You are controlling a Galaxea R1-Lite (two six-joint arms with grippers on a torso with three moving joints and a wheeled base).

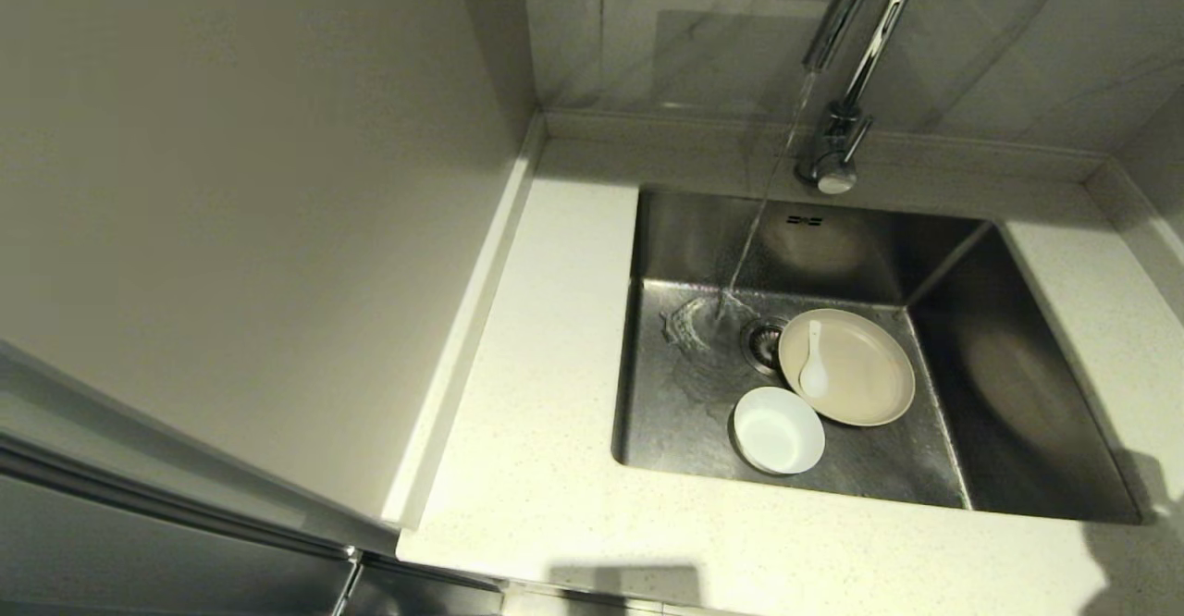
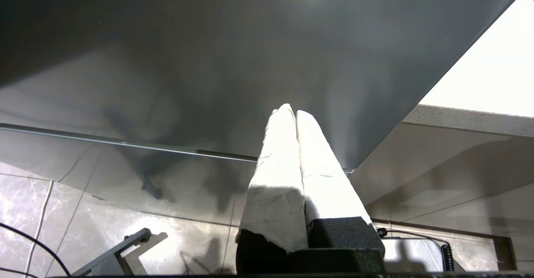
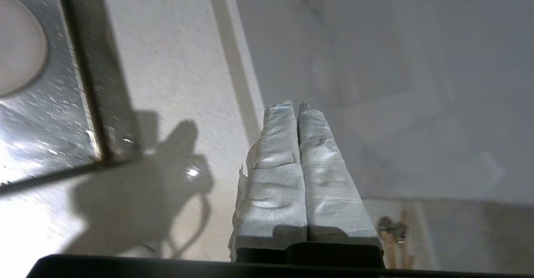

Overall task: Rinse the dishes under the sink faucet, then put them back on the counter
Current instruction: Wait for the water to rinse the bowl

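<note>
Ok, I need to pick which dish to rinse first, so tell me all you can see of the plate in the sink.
The plate is round, shallow and cream-coloured with a low raised rim, looking like matte ceramic or plastic. It lies on the sink floor, right beside the drain strainer. The white spoon rests in it. The bowl sits at its near edge. The water stream misses it.

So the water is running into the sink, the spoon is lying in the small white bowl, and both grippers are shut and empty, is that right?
Not quite: the spoon lies on the cream plate, not in the bowl, which is empty beside it; the head view shows this. The rest stands: water runs from the faucet into the sink, and the left gripper and right gripper are shut and empty.
</note>
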